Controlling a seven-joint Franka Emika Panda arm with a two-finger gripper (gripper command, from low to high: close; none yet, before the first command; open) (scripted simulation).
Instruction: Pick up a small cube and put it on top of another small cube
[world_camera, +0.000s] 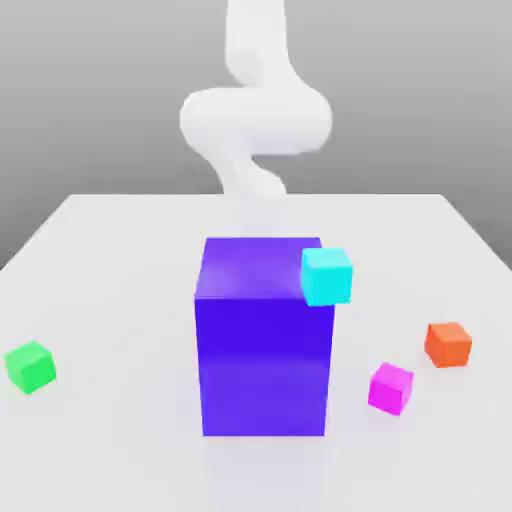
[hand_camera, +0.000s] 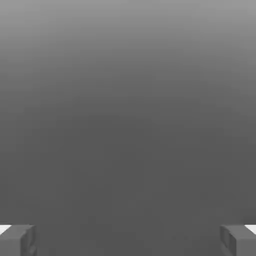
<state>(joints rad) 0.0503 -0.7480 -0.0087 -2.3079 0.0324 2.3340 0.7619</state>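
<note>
Standing between cubes: purple-blue block (world_camera: 264, 340), cyan cube (world_camera: 326, 276).

magenta cube (world_camera: 390, 387), green cube (world_camera: 30, 366), well apart

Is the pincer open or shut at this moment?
Open. In the hand view the pincer has its two fingers standing far apart at opposite edges, with nothing between them.
</note>
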